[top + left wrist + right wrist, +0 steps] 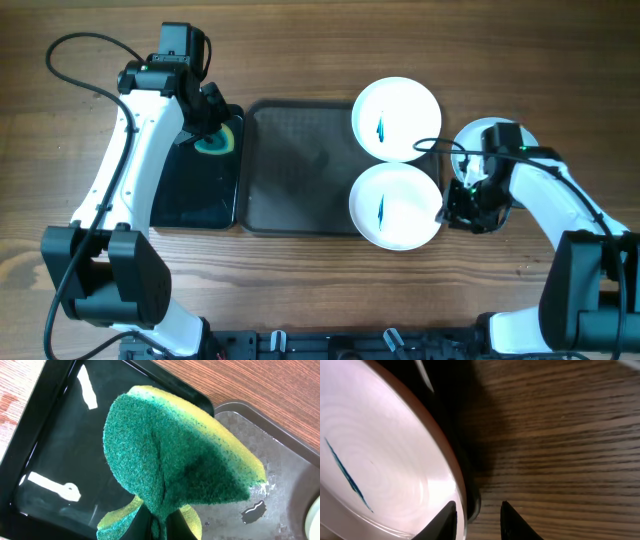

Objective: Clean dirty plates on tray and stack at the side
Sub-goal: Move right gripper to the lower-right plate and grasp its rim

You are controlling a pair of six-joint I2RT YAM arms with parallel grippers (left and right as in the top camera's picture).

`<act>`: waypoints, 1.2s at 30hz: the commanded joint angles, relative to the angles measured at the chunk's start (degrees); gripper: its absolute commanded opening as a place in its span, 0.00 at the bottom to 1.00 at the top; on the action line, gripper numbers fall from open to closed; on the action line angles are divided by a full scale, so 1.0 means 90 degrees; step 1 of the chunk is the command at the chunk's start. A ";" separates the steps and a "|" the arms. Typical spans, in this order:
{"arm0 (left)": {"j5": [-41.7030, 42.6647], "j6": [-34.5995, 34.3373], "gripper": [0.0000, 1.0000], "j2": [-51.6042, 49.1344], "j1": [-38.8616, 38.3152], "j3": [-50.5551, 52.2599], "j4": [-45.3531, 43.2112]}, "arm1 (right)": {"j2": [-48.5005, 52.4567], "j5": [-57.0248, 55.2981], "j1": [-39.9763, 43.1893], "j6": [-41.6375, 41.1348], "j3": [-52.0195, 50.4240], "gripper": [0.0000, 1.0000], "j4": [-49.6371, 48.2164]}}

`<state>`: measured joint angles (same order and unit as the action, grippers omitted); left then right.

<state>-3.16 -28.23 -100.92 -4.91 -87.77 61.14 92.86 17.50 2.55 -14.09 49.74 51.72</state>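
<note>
Two dirty plates lie at the right end of the tray (290,170), each with a blue streak: the far one (397,120) and the near one (395,205). A third white plate (478,130) rests on the table to the right, half hidden under my right arm. My right gripper (458,205) (477,512) is open, with the near plate (380,460) rim between its jaws: one finger (447,520) over the plate, the other over the wood. My left gripper (212,135) (160,527) is shut on a green and yellow sponge (175,455), above the black tray.
A smaller glossy black tray (195,185) (50,450) lies left of the grey tray (280,475), edge to edge. A small water puddle (255,510) sits on the grey tray's floor. Bare wooden table (560,435) lies right of the near plate.
</note>
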 commanded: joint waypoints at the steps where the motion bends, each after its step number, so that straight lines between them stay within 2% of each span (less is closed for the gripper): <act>1: -0.0044 -0.0058 0.04 0.0046 0.0029 -0.0117 0.0000 | -0.0090 -0.0158 -0.0034 -0.0119 -0.0019 0.29 -0.0134; 5: -0.0044 -0.0058 0.04 0.0046 0.0029 -0.0117 0.0000 | -0.0090 -0.0158 -0.0034 -0.0100 -0.0029 0.12 -0.0153; 8: -0.0044 -0.0058 0.04 0.0046 0.0029 -0.0117 0.0000 | -0.0090 -0.0158 -0.0034 -0.0100 -0.0029 0.04 -0.0223; 15: -0.0044 -0.0061 0.04 0.0046 0.0029 -0.0117 0.0000 | -0.0112 0.0522 -0.0406 -0.0129 0.0019 0.04 -0.0580; 20: -0.0044 -0.0061 0.04 0.0046 0.0029 -0.0117 0.0000 | -0.0138 0.0483 -0.1637 -0.0879 0.0457 0.04 -0.1035; 24: -0.0044 -0.0061 0.04 0.0046 0.0029 -0.0117 0.0000 | -0.0136 -0.0075 -0.2601 -0.1715 0.0908 0.04 -0.1297; 28: -0.0041 -0.0061 0.04 0.0046 0.0029 -0.0117 -0.0002 | 0.0032 -0.0464 -0.3330 -0.2494 0.1001 0.04 -0.2135; 36: -0.0036 -0.0066 0.04 0.0046 0.0015 -0.0117 -0.0002 | 0.1146 -0.0359 -0.3473 -0.2922 0.1518 0.04 -0.2586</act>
<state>-3.16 -28.23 -100.92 -4.91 -87.77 61.14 99.94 15.38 -28.62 -36.38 60.20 29.30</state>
